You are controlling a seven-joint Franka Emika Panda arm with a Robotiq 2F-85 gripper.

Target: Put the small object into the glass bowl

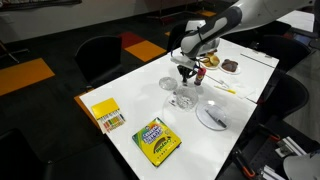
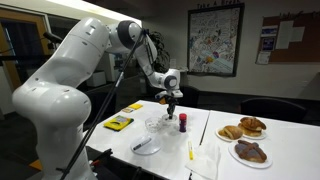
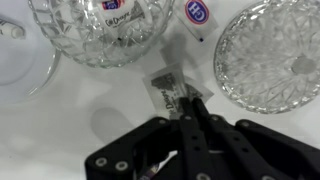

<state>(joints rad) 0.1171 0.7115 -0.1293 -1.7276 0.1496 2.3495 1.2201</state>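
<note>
The small dark object [image 2: 183, 122] with a red top stands upright on the white table, just beside and below my gripper [image 2: 172, 101]. I cannot make it out for sure in the wrist view. The chunky glass bowl [image 1: 184, 99] sits in front of the gripper [image 1: 187, 71] and shows at the top of the wrist view [image 3: 100, 30]. My gripper [image 3: 183, 100] hangs above the table with its fingers pressed together. A small grey printed label [image 3: 168, 88] is held between the fingertips.
A flatter clear dish [image 3: 270, 55] lies beside the bowl. A white plate [image 1: 212, 118], a yellow marker pen [image 2: 190, 152], two crayon boxes [image 1: 156, 141] and plates of pastries [image 2: 248, 152] also stand on the table [image 1: 120, 95]. Chairs surround it.
</note>
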